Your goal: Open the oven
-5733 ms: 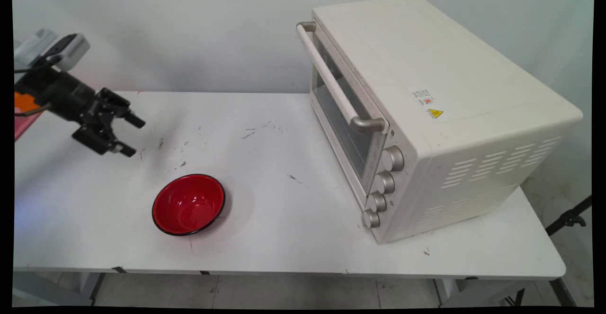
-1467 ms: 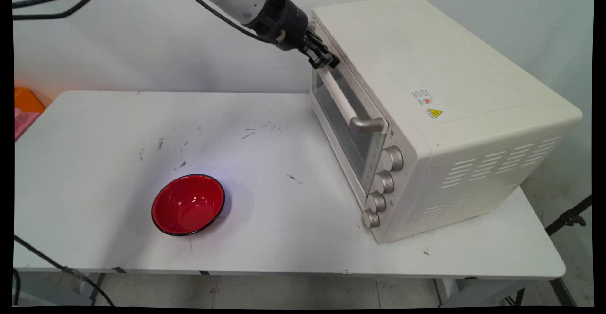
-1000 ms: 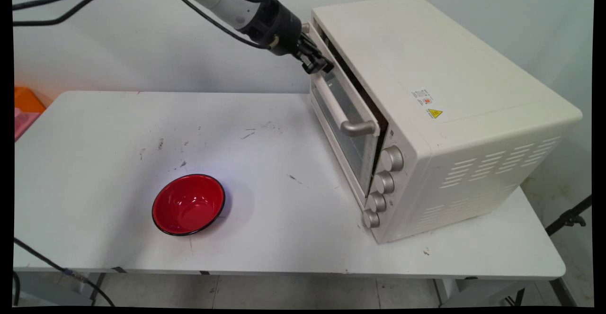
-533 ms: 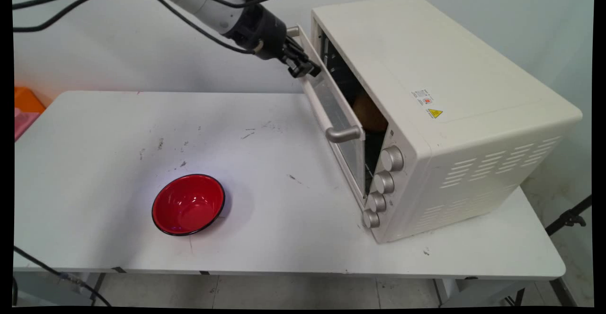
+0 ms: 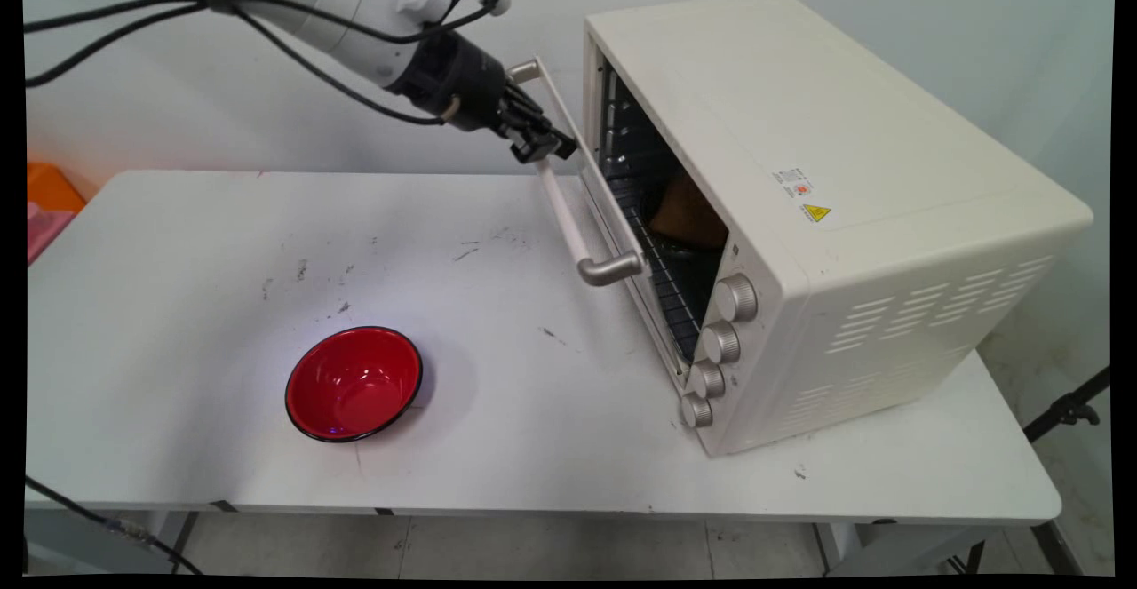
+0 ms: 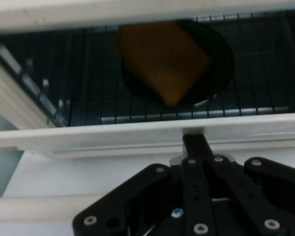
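On the near part of the white table (image 5: 497, 465), a red bowl (image 5: 353, 384) sits alone, at about 7 o'clock from the gripper (image 5: 542, 143) and well apart from it. Farther back, the oven (image 5: 799, 171) stands on the table's right side with its door (image 6: 113, 135) tipped partly open. The door handle (image 5: 566, 216) is a pale bar whose long axis runs in the main view from 11 o'clock down to 5 o'clock. The gripper comes in from 10 o'clock and meets that bar near its upper end, so most of the handle lies at 5 o'clock from it. The fingers are drawn together past the bar, not around it. The hand view shows this where the main view does not: the handle passes under the black linkage while the closed fingertips (image 6: 194, 142) reach the door's top edge. It also looks straight into the cavity, where a brown slab (image 6: 162, 59) lies on a dark round plate (image 6: 221, 64) on the wire rack (image 6: 265, 73). The main view gives only a sliver of these at 4 o'clock from the gripper.
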Tool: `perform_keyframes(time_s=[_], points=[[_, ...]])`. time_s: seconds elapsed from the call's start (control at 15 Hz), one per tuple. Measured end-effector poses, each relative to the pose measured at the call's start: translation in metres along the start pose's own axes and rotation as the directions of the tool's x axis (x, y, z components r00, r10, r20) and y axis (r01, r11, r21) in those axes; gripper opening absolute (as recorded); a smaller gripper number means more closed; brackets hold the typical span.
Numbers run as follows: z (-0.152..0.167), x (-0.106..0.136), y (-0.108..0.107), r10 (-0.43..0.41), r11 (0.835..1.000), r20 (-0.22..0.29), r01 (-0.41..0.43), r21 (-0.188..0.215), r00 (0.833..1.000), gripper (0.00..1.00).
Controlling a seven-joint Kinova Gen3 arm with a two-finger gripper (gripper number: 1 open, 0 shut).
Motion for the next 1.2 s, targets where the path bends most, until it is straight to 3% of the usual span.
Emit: perform_keyframes(time_s=[1.2], points=[[-0.008, -0.087, -0.007, -0.021, 0.999, 0.009, 0.022, -0.025, 1.0, 0.0]])
